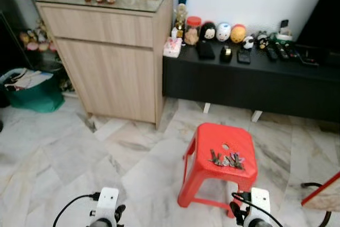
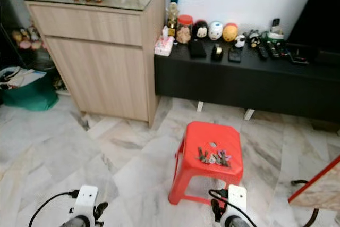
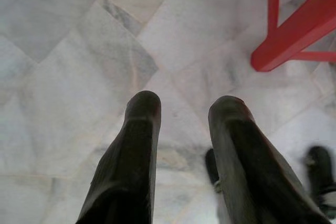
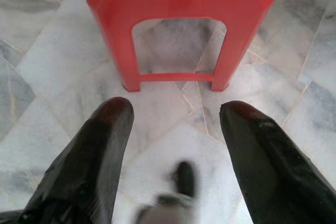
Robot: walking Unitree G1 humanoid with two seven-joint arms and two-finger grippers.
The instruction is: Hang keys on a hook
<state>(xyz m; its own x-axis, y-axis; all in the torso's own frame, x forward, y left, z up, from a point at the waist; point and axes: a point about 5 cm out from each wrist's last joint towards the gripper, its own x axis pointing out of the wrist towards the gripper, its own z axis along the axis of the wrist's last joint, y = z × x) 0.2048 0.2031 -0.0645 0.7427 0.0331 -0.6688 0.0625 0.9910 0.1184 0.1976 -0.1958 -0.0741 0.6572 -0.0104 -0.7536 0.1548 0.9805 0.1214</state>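
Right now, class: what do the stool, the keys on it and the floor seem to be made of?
Stool: probably moulded plastic, uniformly red with a slight sheen. Keys: likely metal, grey and dull, though too small to be sure. Floor: looks like polished marble tile, pale with grey veining and visible joints.

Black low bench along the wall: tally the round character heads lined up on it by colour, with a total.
On the long black low bench:
Black round character head: 1
White round character head: 1
Orange-yellow round character head: 1
Total: 3
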